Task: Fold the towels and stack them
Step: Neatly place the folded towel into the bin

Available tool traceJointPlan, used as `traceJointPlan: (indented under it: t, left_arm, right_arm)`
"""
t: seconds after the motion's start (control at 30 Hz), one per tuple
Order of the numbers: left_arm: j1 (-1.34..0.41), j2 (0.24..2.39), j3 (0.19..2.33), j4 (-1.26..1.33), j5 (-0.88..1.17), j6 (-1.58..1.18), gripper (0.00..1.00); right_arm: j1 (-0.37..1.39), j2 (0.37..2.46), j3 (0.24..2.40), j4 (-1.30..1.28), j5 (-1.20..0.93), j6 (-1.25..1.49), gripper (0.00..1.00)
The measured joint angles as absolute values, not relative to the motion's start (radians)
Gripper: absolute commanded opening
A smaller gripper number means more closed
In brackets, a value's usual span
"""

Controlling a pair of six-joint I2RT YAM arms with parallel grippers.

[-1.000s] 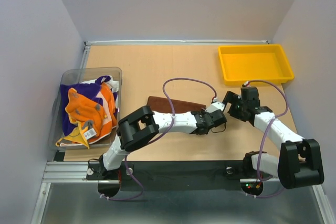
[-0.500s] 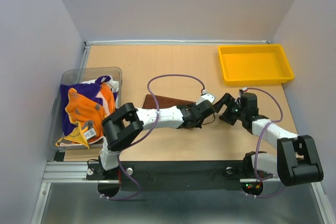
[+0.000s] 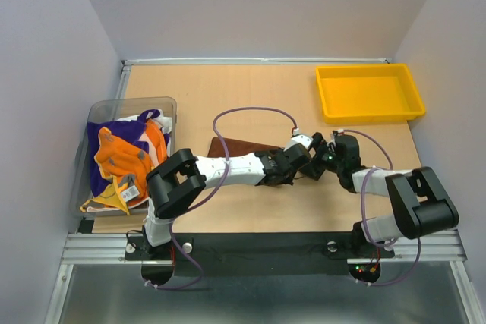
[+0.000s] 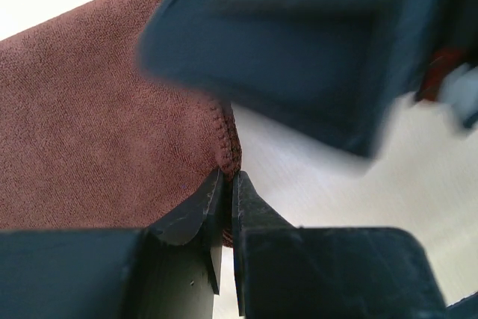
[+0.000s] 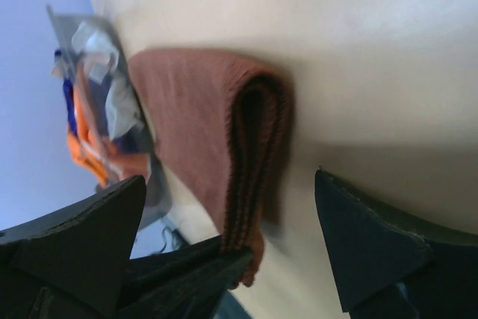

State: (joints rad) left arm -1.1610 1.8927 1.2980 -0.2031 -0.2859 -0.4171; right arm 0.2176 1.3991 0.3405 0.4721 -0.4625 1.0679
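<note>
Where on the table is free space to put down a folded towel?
Bare wood lies behind the brown towel, between the clear bin and the yellow tray. It is crowded at the towel's right end, where the left pincer and the right pincer meet.

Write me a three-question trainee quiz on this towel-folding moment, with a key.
1. True or false: the left hand is pinching an edge of the brown towel.
2. Where are the other towels? A) in the yellow tray B) in the clear bin C) spread on the table
3. Fill in: the right hand is ____ , facing the brown towel's folded end.

Key: 1 true; 2 B; 3 open
</note>
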Motion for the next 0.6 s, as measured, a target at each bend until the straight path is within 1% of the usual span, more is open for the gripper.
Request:
traceJointPlan:
  t: [0.17, 0.27, 0.43, 0.47, 0.5, 0.53, 0.57, 0.6]
  left_arm:
    - [-1.161, 1.891, 1.298, -0.199, -0.286, -0.422, 0.00]
    - [-1.161, 1.887, 1.298, -0.194, -0.288, -0.429, 0.00]
    - [-1.149, 1.886, 1.298, -0.190, -0.286, -0.443, 0.00]
    - [-1.148, 1.886, 1.298, -0.187, -0.286, -0.443, 0.00]
    - [-1.147, 1.886, 1.298, -0.184, -0.285, -0.445, 0.00]
    - [-1.145, 1.886, 1.299, -0.183, -0.286, -0.447, 0.00]
    - [-1.145, 1.886, 1.303, -0.182, -0.284, -0.448, 0.00]
    - [-1.144, 1.886, 1.305, -0.179, -0.283, -0.448, 0.00]
  right_arm:
    - [0.302, 1.503, 0.361, 0.586, -0.469, 1.151, 0.99]
    - [0.327, 1.538, 0.361, 0.641, -0.467, 1.188, 0.94]
    - [0.343, 1.563, 0.362, 0.667, -0.464, 1.213, 0.81]
    - [0.346, 1.567, 0.363, 0.666, -0.464, 1.213, 0.78]
    - [0.348, 1.570, 0.364, 0.667, -0.464, 1.212, 0.70]
    - [0.351, 1.574, 0.365, 0.664, -0.464, 1.212, 0.65]
    - [0.353, 1.579, 0.366, 0.663, -0.464, 1.209, 0.54]
    - [0.355, 1.584, 0.366, 0.661, -0.465, 1.210, 0.47]
